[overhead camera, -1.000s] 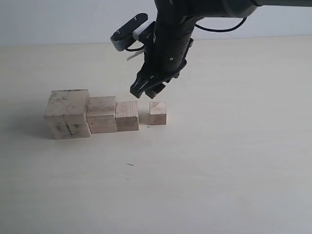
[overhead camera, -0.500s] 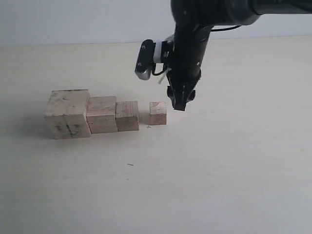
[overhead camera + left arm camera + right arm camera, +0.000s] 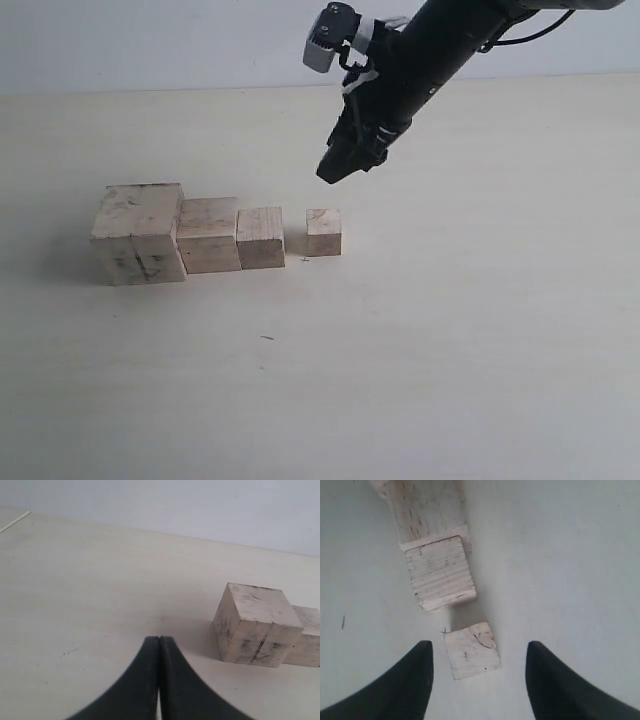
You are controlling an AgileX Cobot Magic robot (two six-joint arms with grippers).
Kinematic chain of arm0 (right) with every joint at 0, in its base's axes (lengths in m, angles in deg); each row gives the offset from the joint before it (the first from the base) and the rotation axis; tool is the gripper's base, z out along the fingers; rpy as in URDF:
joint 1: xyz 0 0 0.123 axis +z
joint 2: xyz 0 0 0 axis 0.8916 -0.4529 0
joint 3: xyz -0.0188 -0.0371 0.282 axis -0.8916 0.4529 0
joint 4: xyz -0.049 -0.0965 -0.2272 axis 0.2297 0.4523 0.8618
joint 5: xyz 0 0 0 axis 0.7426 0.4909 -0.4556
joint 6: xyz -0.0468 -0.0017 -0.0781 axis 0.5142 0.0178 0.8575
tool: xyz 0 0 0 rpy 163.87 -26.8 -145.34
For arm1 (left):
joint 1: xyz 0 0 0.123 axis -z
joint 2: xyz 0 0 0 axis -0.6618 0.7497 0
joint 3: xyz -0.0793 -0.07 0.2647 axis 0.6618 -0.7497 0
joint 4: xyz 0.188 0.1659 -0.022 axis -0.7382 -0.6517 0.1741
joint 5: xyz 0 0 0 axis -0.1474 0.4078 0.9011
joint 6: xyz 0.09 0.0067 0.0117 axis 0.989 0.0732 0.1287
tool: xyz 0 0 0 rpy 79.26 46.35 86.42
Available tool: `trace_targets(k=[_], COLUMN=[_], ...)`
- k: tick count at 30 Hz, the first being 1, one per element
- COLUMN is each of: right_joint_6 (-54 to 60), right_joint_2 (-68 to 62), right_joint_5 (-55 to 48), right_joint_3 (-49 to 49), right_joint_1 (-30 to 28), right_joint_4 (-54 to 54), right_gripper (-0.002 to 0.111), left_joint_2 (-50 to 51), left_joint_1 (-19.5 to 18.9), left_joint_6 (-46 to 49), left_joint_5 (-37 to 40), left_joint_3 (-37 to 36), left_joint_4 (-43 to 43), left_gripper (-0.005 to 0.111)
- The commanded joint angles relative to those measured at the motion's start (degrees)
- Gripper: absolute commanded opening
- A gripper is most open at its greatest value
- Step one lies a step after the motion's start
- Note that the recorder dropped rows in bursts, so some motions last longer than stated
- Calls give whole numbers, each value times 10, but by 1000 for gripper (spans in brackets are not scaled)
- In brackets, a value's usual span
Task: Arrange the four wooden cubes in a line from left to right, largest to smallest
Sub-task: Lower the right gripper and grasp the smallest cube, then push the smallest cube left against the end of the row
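- While gaping empty, the right black pincer [image 3: 336, 172] hovers above the smallest pale wooden cube [image 3: 323, 232].
- Three larger pale wooden cubes [image 3: 208, 235] touch, lower left of it.
- Left black pincer [image 3: 159, 645]: closed.

A broad, pale cream matte desk [image 3: 480, 350] meets a plain light grey-blue wall [image 3: 150, 40] at its far edge. A small dark speck [image 3: 267, 338] lies on the desk's bare near part. In the left wrist view, a thin whitish line [image 3: 15, 521], perhaps a seam, crosses the desk near the wall.
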Motion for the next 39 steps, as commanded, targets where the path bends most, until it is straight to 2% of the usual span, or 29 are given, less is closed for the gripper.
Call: trace_targets(k=[1,11,12,15,17,26,39], right_joint_6=[-23,-3,-1,29,43,116,138], right_joint_2=[4,-4,-7,-29,-42,-97,-113], right_joint_5=[3,1,1,6,9,16,19], right_joint_3=[0,0,0,0,0,0,0], right_joint_1=[-1,-1,-1,-1,-1,-1,-1], right_joint_4=[-12,-10,-10,-10,-9,-12,-17], right_gripper=[53,54,56,72,75,75,73], left_joint_2=[-2,-2,-2,-2,-2,-2,-2], left_joint_1=[4,4,4,4,4,4,4], left_joint_6=[0,0,0,0,0,0,0], left_joint_5=[-4,-4,-4,-4,-4,-4,-4], left_joint_3=[-2,-2,-2,-2,-2,-2,-2], left_joint_4=[-1,-1,-1,-1,-1,-1,-1], left_gripper=[0,0,0,0,0,0,0])
